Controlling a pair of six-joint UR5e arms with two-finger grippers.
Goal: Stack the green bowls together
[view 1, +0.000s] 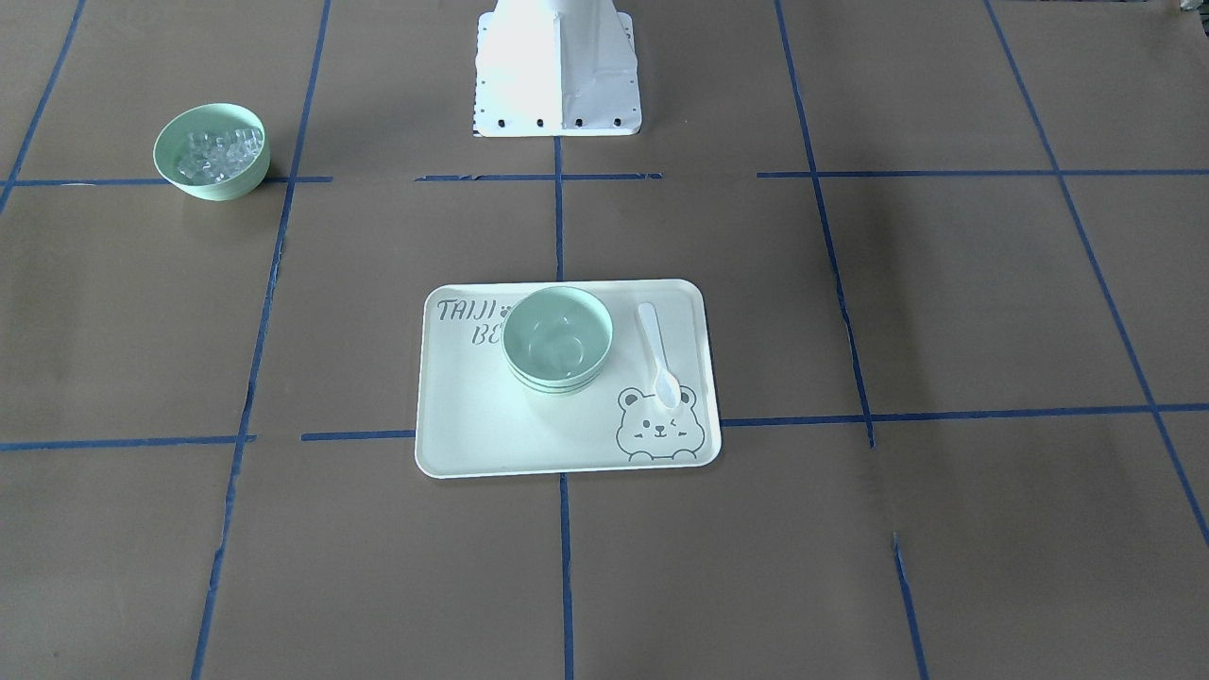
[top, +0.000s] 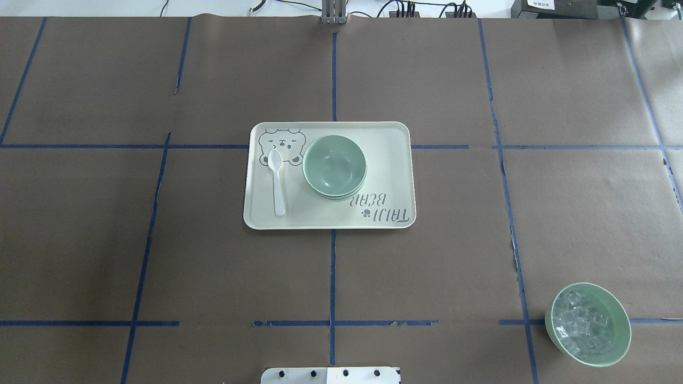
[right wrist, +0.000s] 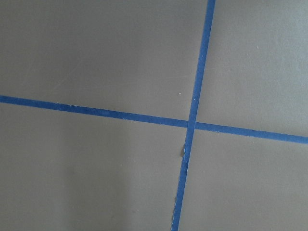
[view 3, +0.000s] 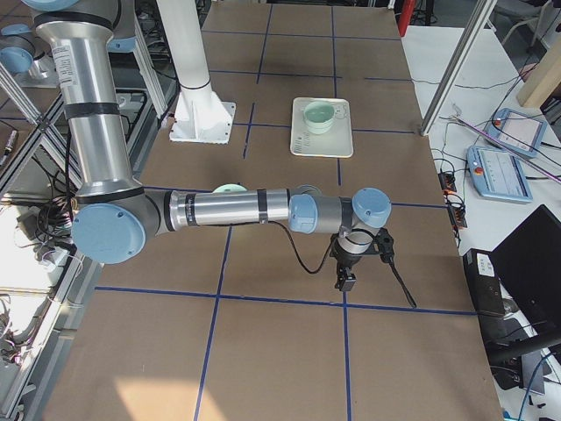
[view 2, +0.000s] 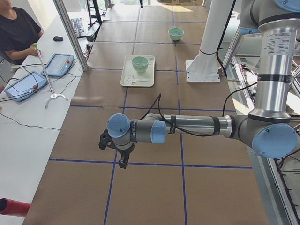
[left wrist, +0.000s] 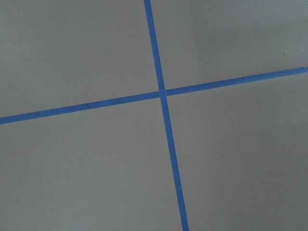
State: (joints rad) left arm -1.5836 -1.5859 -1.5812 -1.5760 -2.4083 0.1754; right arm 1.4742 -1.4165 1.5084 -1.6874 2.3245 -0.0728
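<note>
The green bowls point(view 1: 557, 340) sit nested in one stack on the cream tray point(view 1: 472, 425), near its middle; stacked rims show at the side. The stack also shows in the overhead view point(top: 334, 166) and both side views point(view 2: 140, 63) point(view 3: 319, 114). My left gripper point(view 2: 123, 162) hangs over bare table far from the tray, towards the table's left end. My right gripper point(view 3: 344, 281) hangs over bare table towards the right end. Each shows only in a side view, so I cannot tell whether it is open or shut. Both wrist views show only brown paper and blue tape.
A white plastic spoon point(view 1: 658, 354) lies on the tray beside the stack, by the bear print. A matching green bowl of clear cubes point(top: 588, 324) stands alone near the robot's right side. The white robot base point(view 1: 557, 76) is at the table's near edge. An operator point(view 2: 16, 33) sits beside the table.
</note>
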